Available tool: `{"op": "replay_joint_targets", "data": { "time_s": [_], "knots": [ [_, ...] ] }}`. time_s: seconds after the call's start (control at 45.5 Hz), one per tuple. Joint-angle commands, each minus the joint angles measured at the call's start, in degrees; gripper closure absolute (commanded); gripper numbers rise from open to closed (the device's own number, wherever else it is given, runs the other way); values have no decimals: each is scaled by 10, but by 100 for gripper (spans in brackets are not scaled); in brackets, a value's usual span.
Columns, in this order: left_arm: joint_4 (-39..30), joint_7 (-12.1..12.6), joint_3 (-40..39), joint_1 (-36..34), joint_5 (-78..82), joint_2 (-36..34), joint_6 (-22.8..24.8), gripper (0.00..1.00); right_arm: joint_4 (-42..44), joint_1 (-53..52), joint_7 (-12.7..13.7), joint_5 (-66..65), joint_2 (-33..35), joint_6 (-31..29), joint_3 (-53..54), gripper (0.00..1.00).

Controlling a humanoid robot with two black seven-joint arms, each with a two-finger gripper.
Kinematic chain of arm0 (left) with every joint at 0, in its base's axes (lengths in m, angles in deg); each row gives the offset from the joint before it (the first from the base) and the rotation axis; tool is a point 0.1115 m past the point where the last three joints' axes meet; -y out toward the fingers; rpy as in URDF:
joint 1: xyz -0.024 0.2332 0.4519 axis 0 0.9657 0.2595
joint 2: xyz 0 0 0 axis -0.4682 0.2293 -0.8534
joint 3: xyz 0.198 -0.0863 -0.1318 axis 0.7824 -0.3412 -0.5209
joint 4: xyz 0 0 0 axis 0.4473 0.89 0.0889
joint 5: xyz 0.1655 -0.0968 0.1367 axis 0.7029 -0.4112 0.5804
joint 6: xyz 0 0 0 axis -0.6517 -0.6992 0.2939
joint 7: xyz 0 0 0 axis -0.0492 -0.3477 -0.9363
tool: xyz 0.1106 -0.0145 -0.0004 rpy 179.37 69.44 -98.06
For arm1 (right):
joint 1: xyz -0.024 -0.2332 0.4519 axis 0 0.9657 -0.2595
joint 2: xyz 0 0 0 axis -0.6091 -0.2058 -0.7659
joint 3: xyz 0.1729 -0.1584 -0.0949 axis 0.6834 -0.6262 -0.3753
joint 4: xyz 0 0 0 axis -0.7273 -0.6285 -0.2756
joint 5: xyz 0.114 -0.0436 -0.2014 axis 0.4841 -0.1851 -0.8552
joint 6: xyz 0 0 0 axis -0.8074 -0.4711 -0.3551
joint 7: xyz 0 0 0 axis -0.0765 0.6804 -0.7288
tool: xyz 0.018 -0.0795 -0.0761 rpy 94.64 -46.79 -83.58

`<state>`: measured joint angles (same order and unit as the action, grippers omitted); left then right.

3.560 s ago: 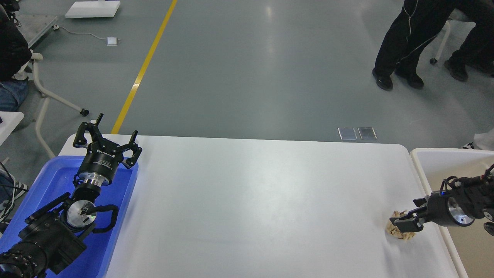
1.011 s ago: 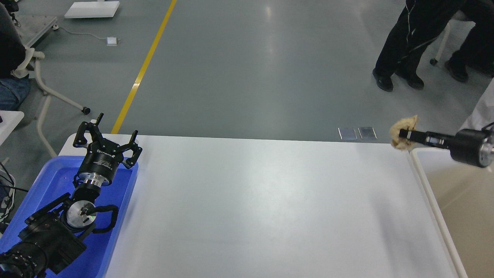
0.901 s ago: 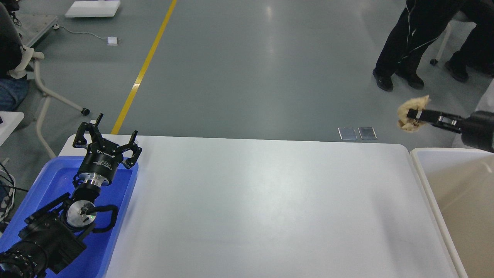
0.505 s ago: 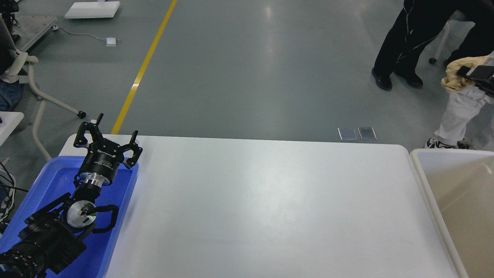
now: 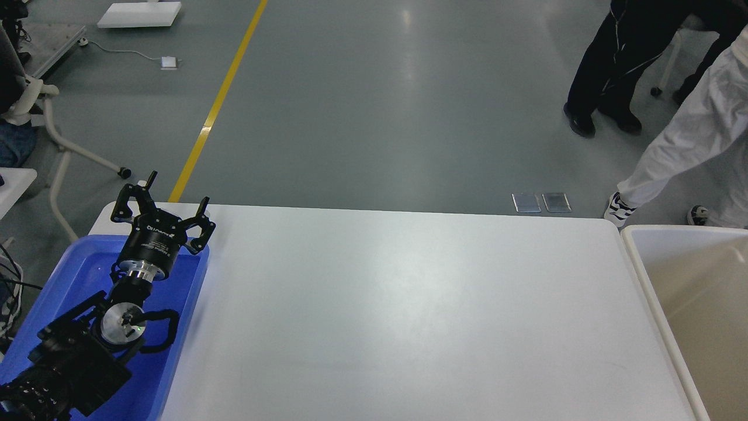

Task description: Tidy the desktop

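Note:
The desktop [image 5: 397, 310] is a wide white tabletop with rounded corners, and nothing lies on it. My left gripper [image 5: 162, 206] is open and empty, held over the far end of the blue tray [image 5: 76, 275] at the table's left edge. My right gripper and the crumpled beige wad it held are out of view.
An off-white bin [image 5: 689, 292] with a raised rim stands against the table's right edge. A person in white trousers [image 5: 684, 134] walks just behind that bin, and a person in black [image 5: 619, 64] stands farther back. A chair frame [image 5: 58, 140] is at far left.
My right gripper lifted the beige wad off the table's right side, carried it up and to the right, and left the view. A person in white stepped in. The left arm stayed put.

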<state>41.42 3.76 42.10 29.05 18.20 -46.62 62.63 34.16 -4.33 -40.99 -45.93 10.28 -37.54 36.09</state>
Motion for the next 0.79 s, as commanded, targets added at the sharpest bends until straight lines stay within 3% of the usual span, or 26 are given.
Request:
{"op": "replay_joint_targets", "data": {
  "time_s": [0.0, 0.44, 0.769],
  "knots": [
    [0, 0, 0, 0, 0, 0, 0, 0, 88, 64, 101, 36, -58, 16, -4, 100],
    [0, 0, 0, 0, 0, 0, 0, 0, 96, 204, 105, 40, -169, 79, -2, 100],
    [0, 0, 0, 0, 0, -1, 0, 0, 95, 216, 105, 52, -187, 85, -1, 100]
  ]
}}
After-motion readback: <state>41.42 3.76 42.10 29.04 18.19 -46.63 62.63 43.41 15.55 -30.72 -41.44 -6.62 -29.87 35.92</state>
